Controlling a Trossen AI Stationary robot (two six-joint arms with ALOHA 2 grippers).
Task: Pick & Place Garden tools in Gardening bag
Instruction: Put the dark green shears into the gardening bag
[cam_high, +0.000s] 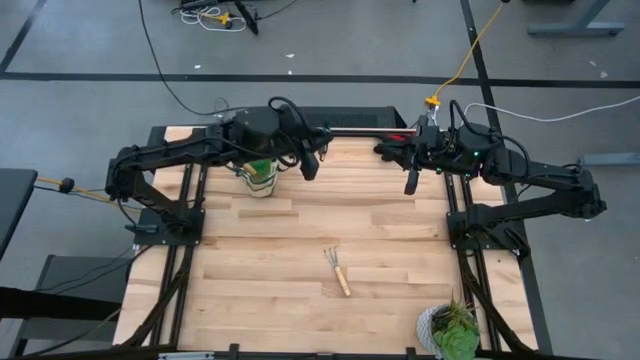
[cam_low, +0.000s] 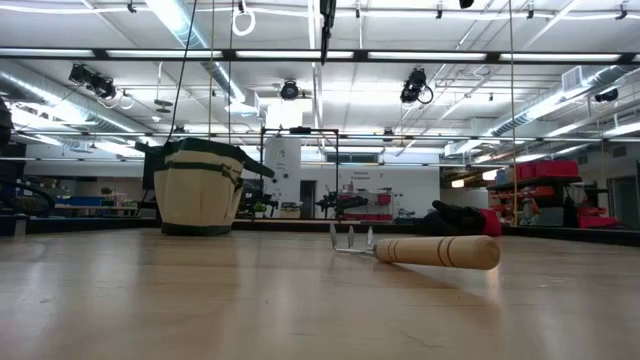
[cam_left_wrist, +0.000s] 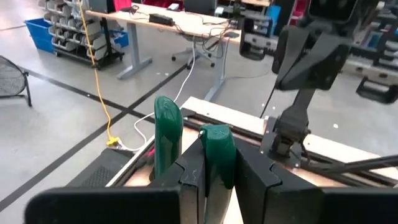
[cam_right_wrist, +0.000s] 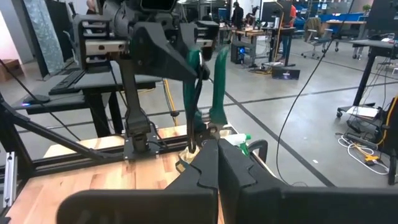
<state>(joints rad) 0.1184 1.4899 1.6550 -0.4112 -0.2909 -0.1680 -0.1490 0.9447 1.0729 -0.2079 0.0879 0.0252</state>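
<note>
A wooden table (cam_high: 300, 290) seen from above, with two dark robot arms reaching in from the left and right sides; at the left, the left gripper (cam_left_wrist: 205, 177) hangs above the table's far edge, its fingers closed narrowly on green-handled shears (cam_left_wrist: 166, 134), the two handles standing up between them; just beside and below this gripper, toward the left, stands the beige gardening bag (cam_high: 259, 176), upright, with a green item inside it; toward the middle, well apart from both grippers and nearer the front edge, a wooden-handled mini rake (cam_high: 337, 270) lies flat on the boards; at the right, the right gripper (cam_right_wrist: 216, 163) hovers above the far edge, its fingers pressed fully together with nothing between them; well in front of it, at the front right corner, sits a potted plant (cam_high: 450, 328).
</note>
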